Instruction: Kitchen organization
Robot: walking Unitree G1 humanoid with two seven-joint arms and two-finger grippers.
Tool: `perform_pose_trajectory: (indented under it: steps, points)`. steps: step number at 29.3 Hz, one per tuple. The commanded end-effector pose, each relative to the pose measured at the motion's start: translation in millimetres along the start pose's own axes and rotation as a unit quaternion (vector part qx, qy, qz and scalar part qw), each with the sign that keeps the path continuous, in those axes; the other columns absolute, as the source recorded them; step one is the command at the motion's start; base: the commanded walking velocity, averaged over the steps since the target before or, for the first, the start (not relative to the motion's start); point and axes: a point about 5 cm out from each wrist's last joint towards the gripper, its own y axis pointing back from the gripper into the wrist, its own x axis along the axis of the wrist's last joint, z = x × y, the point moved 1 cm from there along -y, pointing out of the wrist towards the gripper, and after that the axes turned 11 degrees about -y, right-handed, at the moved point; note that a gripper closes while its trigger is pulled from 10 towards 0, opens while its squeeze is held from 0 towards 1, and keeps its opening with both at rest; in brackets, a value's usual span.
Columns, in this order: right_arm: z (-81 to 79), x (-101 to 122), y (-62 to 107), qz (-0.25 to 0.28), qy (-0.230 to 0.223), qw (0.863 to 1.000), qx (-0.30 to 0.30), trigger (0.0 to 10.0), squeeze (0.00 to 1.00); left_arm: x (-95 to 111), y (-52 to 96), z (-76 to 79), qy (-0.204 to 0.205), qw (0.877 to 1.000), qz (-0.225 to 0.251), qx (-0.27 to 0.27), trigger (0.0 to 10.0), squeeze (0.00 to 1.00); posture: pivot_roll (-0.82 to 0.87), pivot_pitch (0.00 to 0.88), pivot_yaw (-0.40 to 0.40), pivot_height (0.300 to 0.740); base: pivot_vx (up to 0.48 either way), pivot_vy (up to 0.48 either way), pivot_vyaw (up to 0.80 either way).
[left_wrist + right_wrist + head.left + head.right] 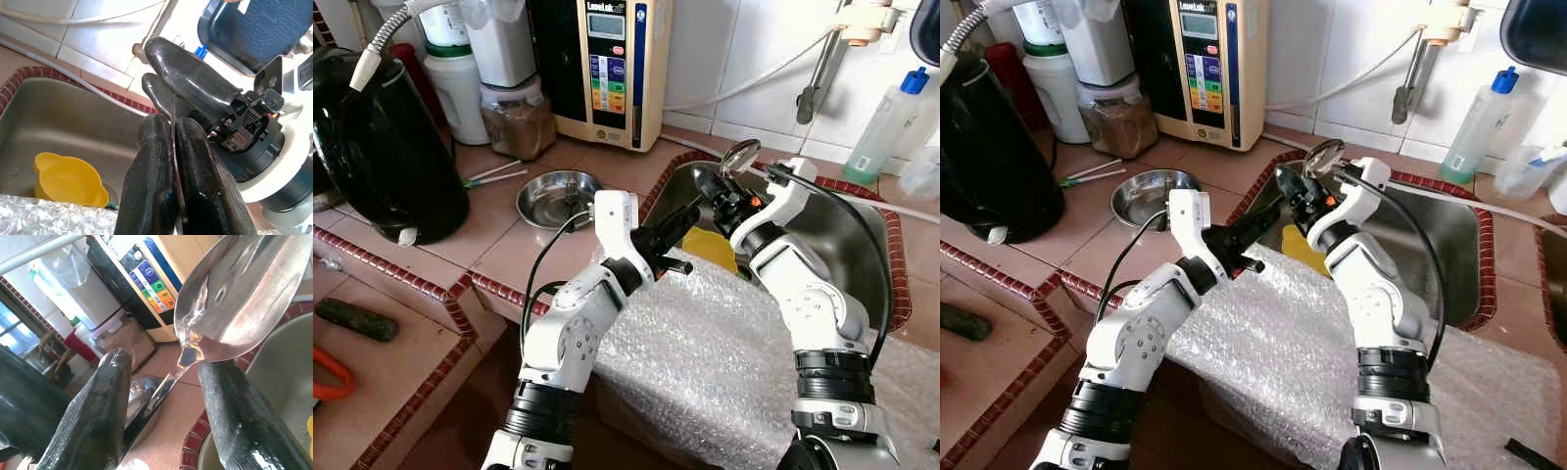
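Bubble wrap (705,352) at front, both end effectors over sink (862,245), left end effector (173,161) clamped on spoon (239,298) handle, right end effector (161,396) apart round spoon neck.

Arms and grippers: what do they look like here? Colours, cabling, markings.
Both arms are silver-white shells with black ribbed joint rings near the base. A thin black cable loops along each arm. The left gripper and right gripper each carry two long, matte black, rounded fingers. The right wrist has a small orange spot. No readable markings.
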Motion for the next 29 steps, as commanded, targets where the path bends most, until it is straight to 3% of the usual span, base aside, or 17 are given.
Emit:
perform_pose_trajectory:
  steps: [1, 12, 13, 14, 15, 23, 29]
  points:
    - [8.8, 9.6, 1.9, 0.018, -0.002, 0.999, -0.028, 0.0, 0.0, 6.1, -1.2, 3.7, -0.009, 1.0, 0.01, -0.012, 0.0, 0.0, 0.0, 0.0, 0.043, 0.74, 0.0, 0.0, 0.0]
    - [14.2, 10.8, 1.9, 0.018, -0.004, 0.999, -0.044, 0.0, 0.0, 5.5, -0.9, 3.6, -0.016, 1.0, 0.006, -0.013, 0.0, 0.0, 0.01, 0.0, 0.043, 0.74, 0.0, 0.0, 0.0]
    - [14.5, 10.7, 1.9, 0.018, -0.004, 0.999, -0.045, 0.0, 0.0, 4.8, -0.8, 4.1, -0.017, 1.0, 0.003, -0.016, 0.0, 0.16, 0.01, 0.0, 0.043, 0.74, 0.0, 0.0, 0.0]
    - [14.8, 10.6, 1.9, 0.018, -0.004, 0.999, -0.046, 0.0, 0.0, 4.0, -0.6, 4.7, -0.019, 1.0, -0.001, -0.02, 0.0, 0.16, 0.01, 0.0, 0.043, 0.74, 0.0, 0.0, 0.0]
    - [14.9, 10.8, 1.9, 0.018, -0.004, 0.999, -0.046, 0.0, 0.0, 3.7, -0.6, 4.7, -0.019, 1.0, -0.002, -0.02, 10.0, 1.0, 0.01, 0.0, 0.042, 0.74, 0.0, 0.0, 0.0]
    - [18.8, 14.1, 2.0, 0.027, 0.011, 0.998, -0.062, 0.0, 0.0, -1.0, 0.5, 3.5, -0.023, 0.999, -0.022, -0.024, 10.0, 1.0, 0.01, 0.0, 0.043, 0.74, 0.0, 0.0, 0.0]
    - [24.2, 15.1, 2.0, 0.024, 0.106, 0.989, -0.096, 0.0, 0.0, -4.4, 3.9, -1.9, -0.046, 0.998, -0.037, -0.016, 10.0, 1.0, 0.01, 0.0, 0.041, 0.74, 0.0, 0.0, 0.0]
